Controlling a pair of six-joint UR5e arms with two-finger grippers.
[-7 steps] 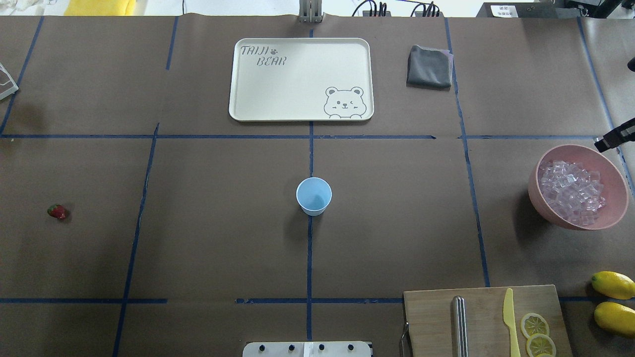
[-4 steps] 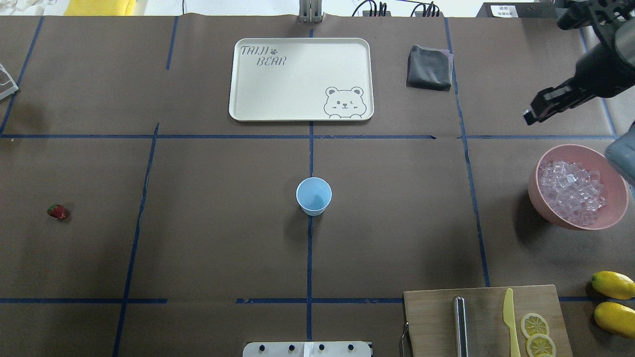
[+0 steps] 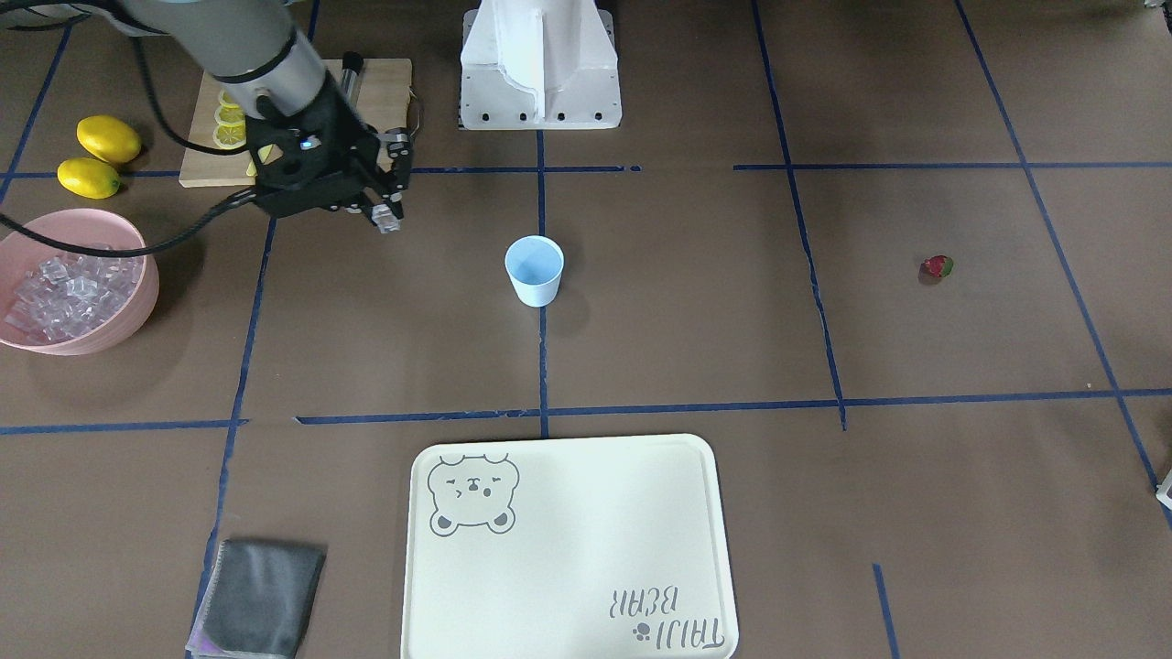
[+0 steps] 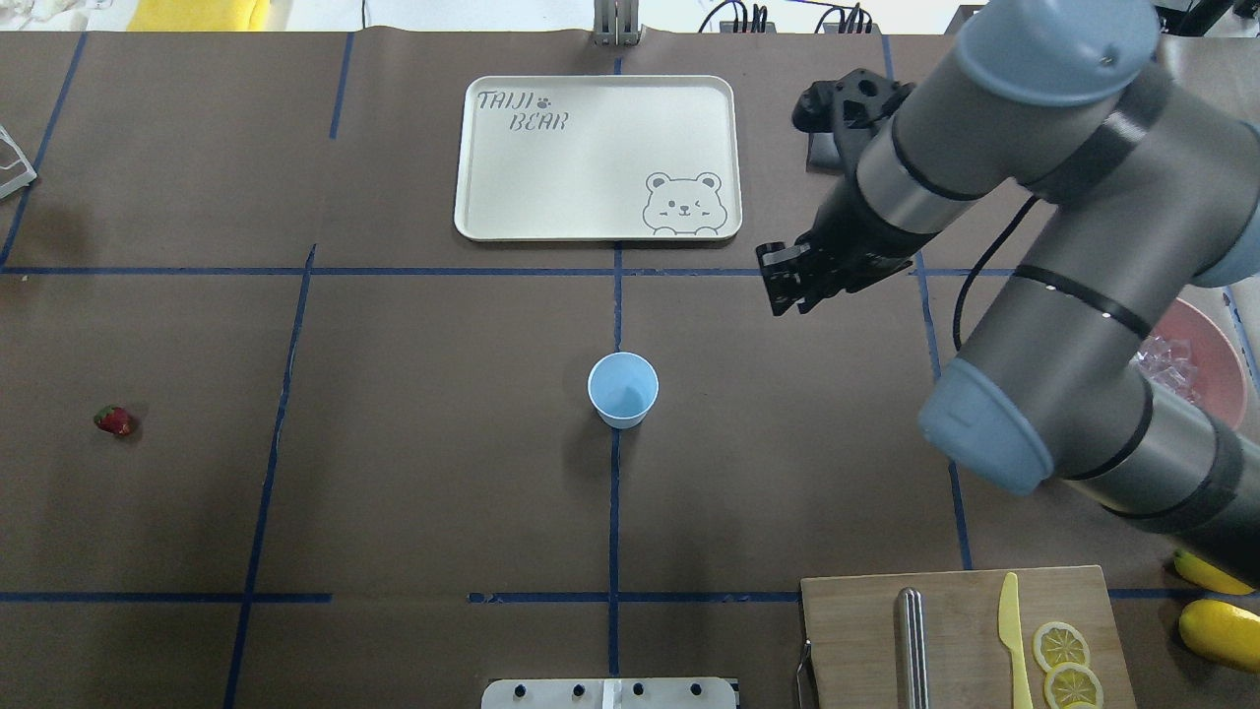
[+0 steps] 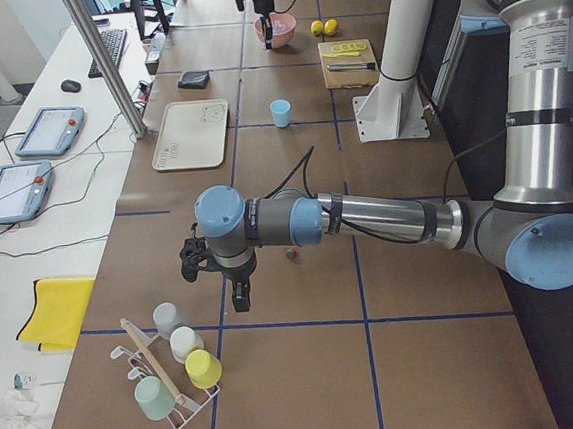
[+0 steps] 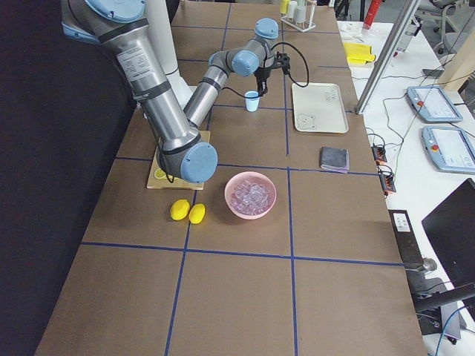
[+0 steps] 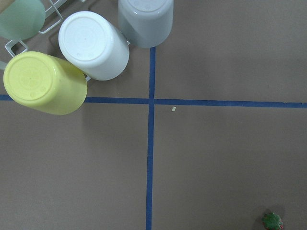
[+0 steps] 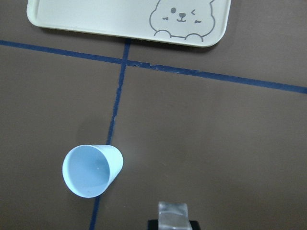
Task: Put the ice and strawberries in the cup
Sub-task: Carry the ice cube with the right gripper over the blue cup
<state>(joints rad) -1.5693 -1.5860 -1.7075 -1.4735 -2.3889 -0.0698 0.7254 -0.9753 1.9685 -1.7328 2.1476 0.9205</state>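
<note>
Overhead exterior: sees cup [image 4: 622, 389] upright at centre, strawberry [image 4: 114, 420] well off to its left; farther on, right gripper [image 4: 785, 295] clenched on ice cube [image 8: 172, 212] – raised, apart from cup, short of tray [image 4: 591, 234]. Cannot tell state of left gripper [image 5: 239, 299].

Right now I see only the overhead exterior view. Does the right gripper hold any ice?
Observer: Yes. The front-facing view shows the right gripper shut on one clear ice cube.
Operator: And the left arm? It is not in my view.
Observer: The exterior left view shows the left gripper above the table, beside a rack of upturned cups.
Operator: Does its camera see the strawberry?
Observer: Yes, the strawberry is at the lower right edge of the left wrist view.
</note>
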